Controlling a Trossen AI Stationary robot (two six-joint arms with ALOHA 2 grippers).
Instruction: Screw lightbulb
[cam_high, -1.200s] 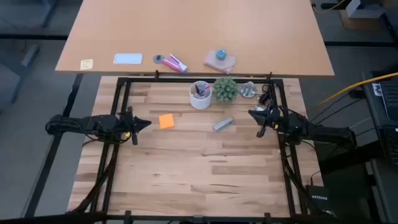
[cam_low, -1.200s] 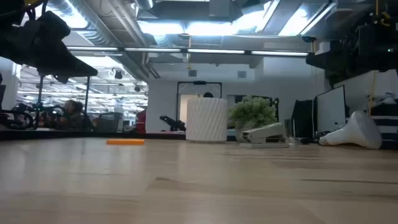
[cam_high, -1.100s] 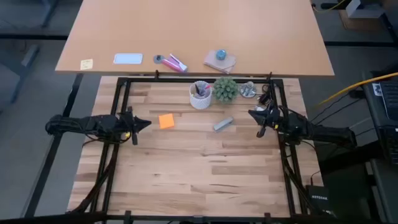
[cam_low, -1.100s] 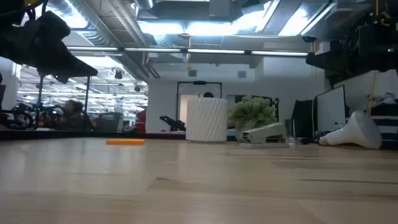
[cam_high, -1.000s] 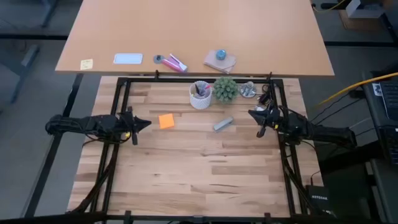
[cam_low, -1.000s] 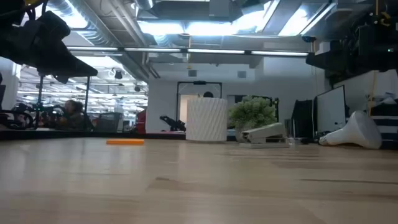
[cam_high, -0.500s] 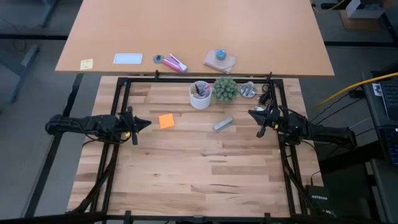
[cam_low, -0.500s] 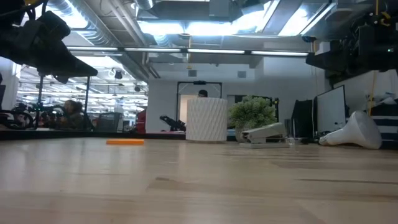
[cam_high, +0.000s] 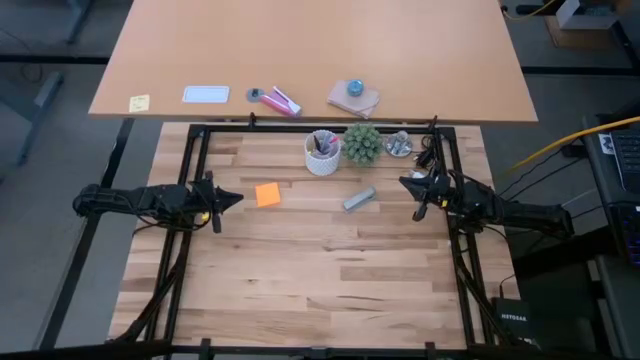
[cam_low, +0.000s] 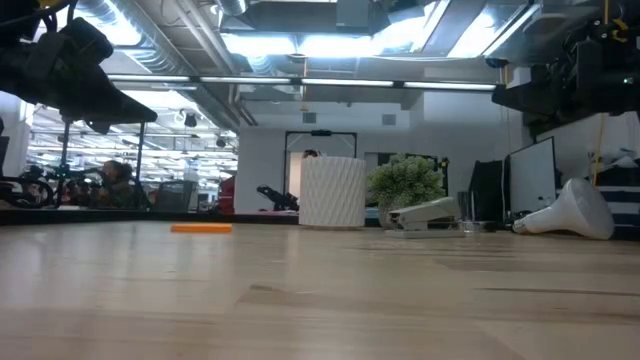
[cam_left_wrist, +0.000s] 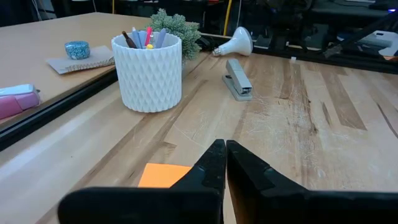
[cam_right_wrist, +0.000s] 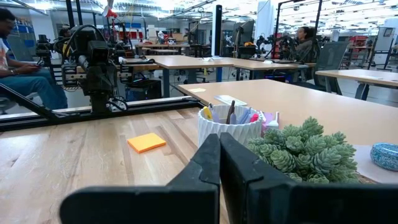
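Cup (cam_high: 322, 152), plant (cam_high: 362, 144), likely crowd lightbulb (cam_low: 572, 211); near table (cam_high: 320, 290) open.

A white cup (cam_high: 322, 154) full of pens, close beside a small green plant (cam_high: 363, 144). An orange sticky note (cam_high: 267, 194) and a grey stapler (cam_high: 359, 200) flat on the wooden table (cam_high: 300, 280). On the far desk (cam_high: 320, 50), a blue card (cam_high: 206, 95) and a yellow note (cam_high: 139, 102).

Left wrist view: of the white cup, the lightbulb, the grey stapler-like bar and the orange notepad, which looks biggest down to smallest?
1. White cup, largest by far.
2. Orange notepad, partly hidden by the gripper.
3. Grey bar.
4. Lightbulb, smallest.
The bulb lies farthest from the camera, so its real size against the bar is unsure.
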